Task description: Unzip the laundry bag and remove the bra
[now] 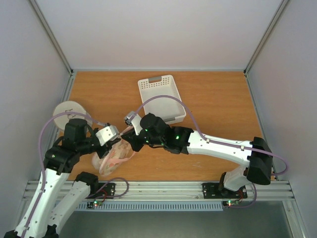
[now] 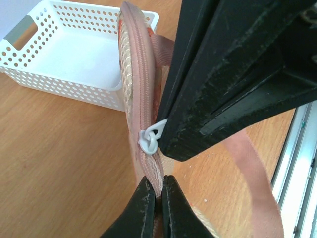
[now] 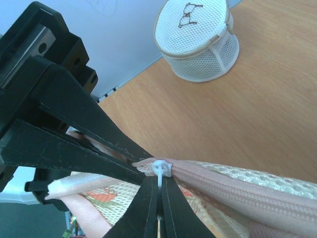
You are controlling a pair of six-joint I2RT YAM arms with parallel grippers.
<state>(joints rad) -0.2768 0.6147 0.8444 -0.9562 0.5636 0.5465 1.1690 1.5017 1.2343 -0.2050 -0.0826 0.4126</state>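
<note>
One laundry bag held edge-up over the counter's front left. Left tool pinches its zip seam; right tool clamps the single white zipper pull. One basket behind.

**Clerk:** First entry?
**Keeper:** Cream fabric laundry bag, held upright and edge-on. A pink zipper runs down its rim.

**Clerk:** Fittings?
**Keeper:** Small white plastic zipper pull, touching the tip of the black right gripper. The black left gripper sits below, pinched onto the bag's rim.

**Clerk:** Remainder?
**Keeper:** Peach-pink fabric band looping to the right. White perforated plastic basket behind, on an orange-brown wooden table.
</note>
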